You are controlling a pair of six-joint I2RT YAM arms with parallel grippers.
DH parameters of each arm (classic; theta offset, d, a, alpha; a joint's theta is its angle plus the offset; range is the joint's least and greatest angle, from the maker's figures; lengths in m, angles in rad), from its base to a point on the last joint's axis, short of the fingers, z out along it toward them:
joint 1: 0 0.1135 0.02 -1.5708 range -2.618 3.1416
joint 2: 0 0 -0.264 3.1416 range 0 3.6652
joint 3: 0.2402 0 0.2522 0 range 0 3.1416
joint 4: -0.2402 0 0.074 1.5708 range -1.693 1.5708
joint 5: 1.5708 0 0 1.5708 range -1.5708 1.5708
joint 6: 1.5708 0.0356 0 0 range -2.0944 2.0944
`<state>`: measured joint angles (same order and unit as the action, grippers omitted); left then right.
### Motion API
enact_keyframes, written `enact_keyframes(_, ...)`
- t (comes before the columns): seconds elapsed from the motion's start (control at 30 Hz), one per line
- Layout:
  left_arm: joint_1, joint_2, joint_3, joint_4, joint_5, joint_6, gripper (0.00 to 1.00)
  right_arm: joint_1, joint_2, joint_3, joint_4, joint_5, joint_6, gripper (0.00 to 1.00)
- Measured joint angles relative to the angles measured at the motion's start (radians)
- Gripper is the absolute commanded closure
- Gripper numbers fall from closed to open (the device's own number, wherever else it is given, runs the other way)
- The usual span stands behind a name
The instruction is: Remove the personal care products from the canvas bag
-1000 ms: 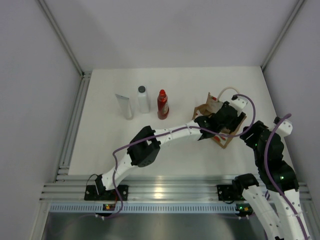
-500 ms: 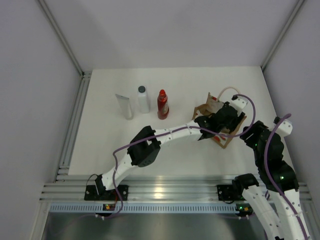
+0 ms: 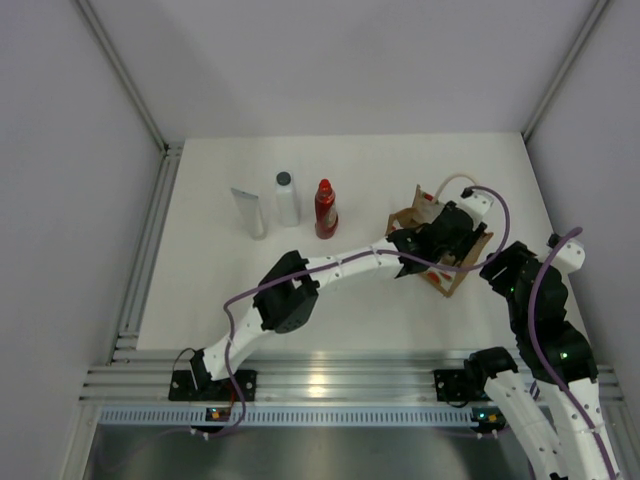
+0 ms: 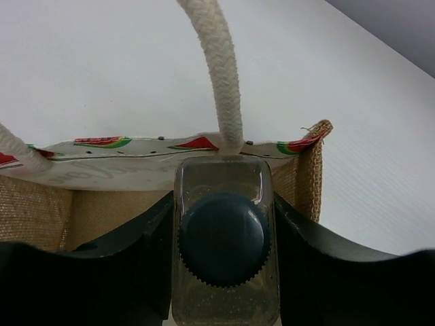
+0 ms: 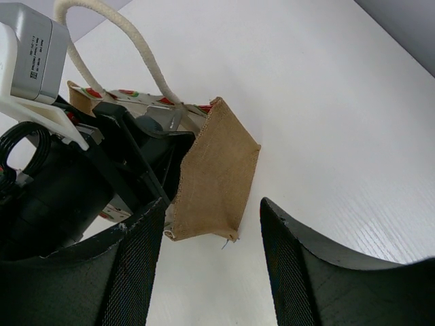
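The clear bottle (image 4: 224,239) sits inside the bag (image 5: 216,173), at its open mouth just below the patterned rim and the root of a cream handle (image 4: 219,75). It is clamped between the fingers (image 4: 146,272) of the left gripper (image 3: 438,238). Its capped end faces the wrist lens, so its long axis runs straight away from the camera into the bag. Its base is hidden behind it, and the picture's lower edge cuts off its body. From above the bottle cannot be seen, as the gripper covers it and most of the bag's opening. The right gripper (image 5: 212,272) is spread wide and holds nothing. The bag's brown end panel lies beyond its fingertips, which do not touch it. Well left on the table (image 3: 400,170), the tube (image 3: 248,212), whitish bottle (image 3: 287,200) and red bottle (image 3: 325,210) form a close row, standing upright.
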<state>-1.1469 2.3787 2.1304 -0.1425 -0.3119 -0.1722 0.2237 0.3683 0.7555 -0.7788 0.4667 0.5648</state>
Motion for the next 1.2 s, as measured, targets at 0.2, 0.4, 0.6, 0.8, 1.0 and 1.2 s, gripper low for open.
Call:
enact_keyframes(0.2, 0.008, -0.02, 0.0, -0.054, -0.025, 0.003, 1.0, 0.0, -0.003, 0.0, 0.0, 0.0, 0.0, 0.43)
enact_keyframes(0.4, 0.01, -0.044, 0.0, -0.104, -0.055, 0.008, 1.0, 0.0, -0.012, 0.0, 0.0, 0.001, 0.0, 0.43)
enact_keyframes(0.6, 0.015, -0.084, 0.0, -0.122, -0.089, 0.01, 1.0, 0.0, -0.013, 0.0, 0.0, 0.0, 0.0, 0.43)
enact_keyframes(0.8, 0.041, -0.172, 0.0, -0.13, -0.131, 0.01, 1.0, 0.0, -0.013, 0.0, 0.0, 0.0, 0.0, 0.43)
enact_keyframes(1.0, 0.089, -0.296, -0.001, -0.132, -0.168, 0.01, 1.0, 0.0, -0.013, 0.0, 0.0, 0.0, 0.0, 0.43)
enact_keyframes(1.2, 0.131, -0.462, -0.049, -0.131, -0.211, 0.014, 1.0, 0.0, -0.013, 0.0, 0.0, 0.0, 0.0, 0.43)
